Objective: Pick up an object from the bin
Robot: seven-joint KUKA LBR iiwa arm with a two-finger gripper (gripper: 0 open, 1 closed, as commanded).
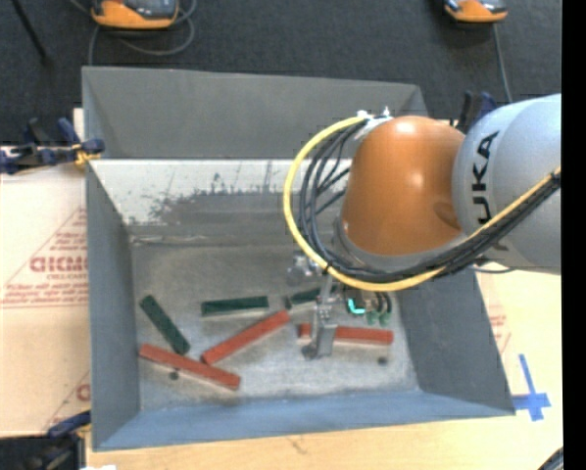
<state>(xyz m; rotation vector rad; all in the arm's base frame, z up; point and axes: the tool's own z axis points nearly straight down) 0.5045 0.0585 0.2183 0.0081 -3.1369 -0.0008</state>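
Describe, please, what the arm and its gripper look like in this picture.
The arm is a silver-grey rounded link with black KUKA lettering. An orange domed cover sits at its wrist, with a yellow cable and several black cables looped around it. The gripper is small and grey metal, with a teal light beside it.

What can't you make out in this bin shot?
1. Camera view: the left end of the right red bar, hidden behind the gripper.
2. Camera view: the back right floor of the bin, covered by the orange cover and its cables.
3. Camera view: a dark speck below that bar, too small to identify.
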